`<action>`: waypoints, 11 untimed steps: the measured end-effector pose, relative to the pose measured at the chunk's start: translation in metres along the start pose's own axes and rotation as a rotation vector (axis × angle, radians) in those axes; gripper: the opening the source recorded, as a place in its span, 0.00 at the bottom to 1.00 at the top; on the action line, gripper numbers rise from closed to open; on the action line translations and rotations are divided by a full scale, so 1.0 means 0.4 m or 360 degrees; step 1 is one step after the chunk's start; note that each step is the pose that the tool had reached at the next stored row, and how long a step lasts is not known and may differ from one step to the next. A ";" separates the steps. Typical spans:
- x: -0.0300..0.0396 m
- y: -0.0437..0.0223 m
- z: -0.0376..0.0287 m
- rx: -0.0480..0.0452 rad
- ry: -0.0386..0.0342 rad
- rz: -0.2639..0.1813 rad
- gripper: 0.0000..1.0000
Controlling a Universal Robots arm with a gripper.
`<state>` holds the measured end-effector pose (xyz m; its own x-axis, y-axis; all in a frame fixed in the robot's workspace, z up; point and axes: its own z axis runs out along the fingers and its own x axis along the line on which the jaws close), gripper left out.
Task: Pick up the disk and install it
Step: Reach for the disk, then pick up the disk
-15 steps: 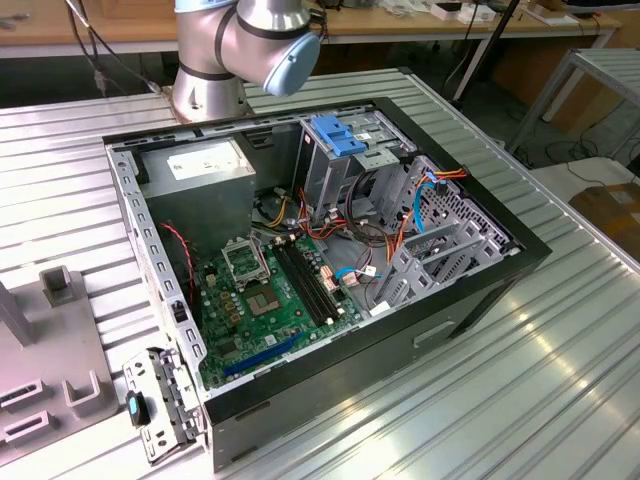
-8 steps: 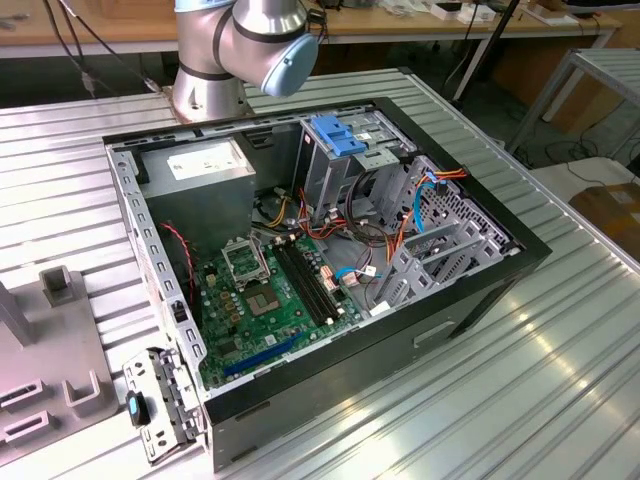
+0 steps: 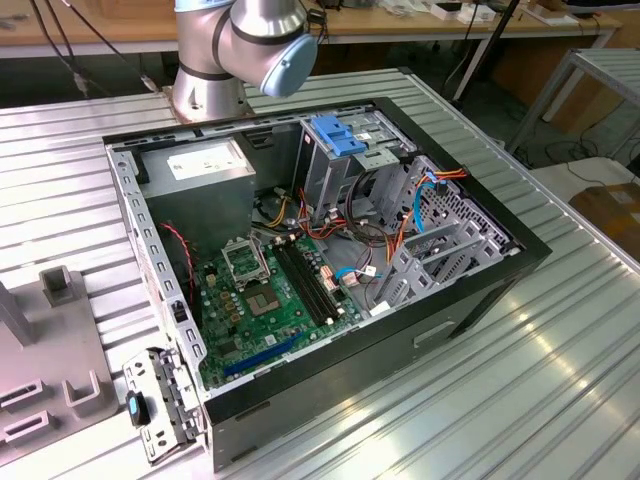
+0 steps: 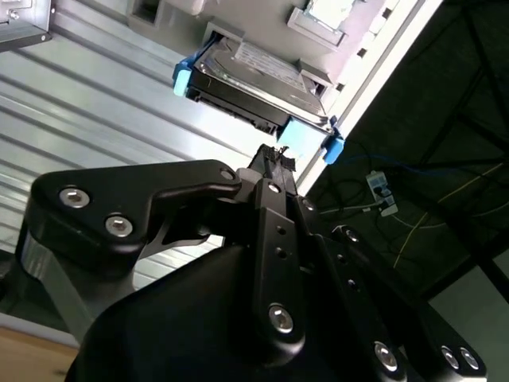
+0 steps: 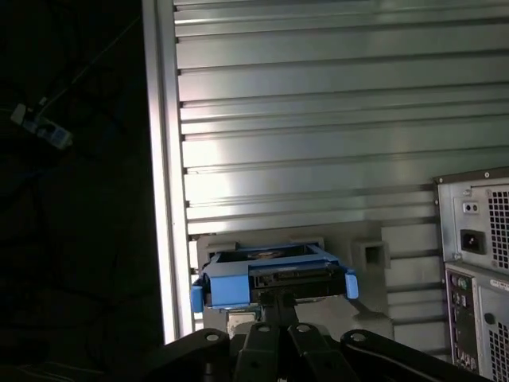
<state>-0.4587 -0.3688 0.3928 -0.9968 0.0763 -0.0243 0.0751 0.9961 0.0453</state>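
Disk (image 4: pixel 256 73) rests on grey holder (image 5: pixel 372 256) (computer case (image 5: pixel 477 263) nearby), gripper (image 4: pixel 278 156) just beside.

The disk (image 5: pixel 270 277) (dark, blue-railed) stands upright on a grey holder (image 5: pixel 364 309).

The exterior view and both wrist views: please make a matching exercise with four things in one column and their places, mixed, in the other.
1 disk
2 motherboard
3 blue latch
4 power supply

A atop the upright drive cage
B on a grey holder by the table edge
C flat in the open case
D in the case corner nearest the arm

Pairs: 1-B, 2-C, 3-A, 4-D
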 end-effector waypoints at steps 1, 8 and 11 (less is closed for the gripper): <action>0.009 -0.002 0.000 0.0000 0.0000 0.0000 0.11; 0.015 -0.003 0.000 0.0000 0.0000 0.0000 0.11; 0.015 -0.003 -0.001 0.0000 0.0000 0.0000 0.11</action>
<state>-0.4647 -0.3695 0.3928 -0.9968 0.0762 -0.0243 0.0751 0.9962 0.0452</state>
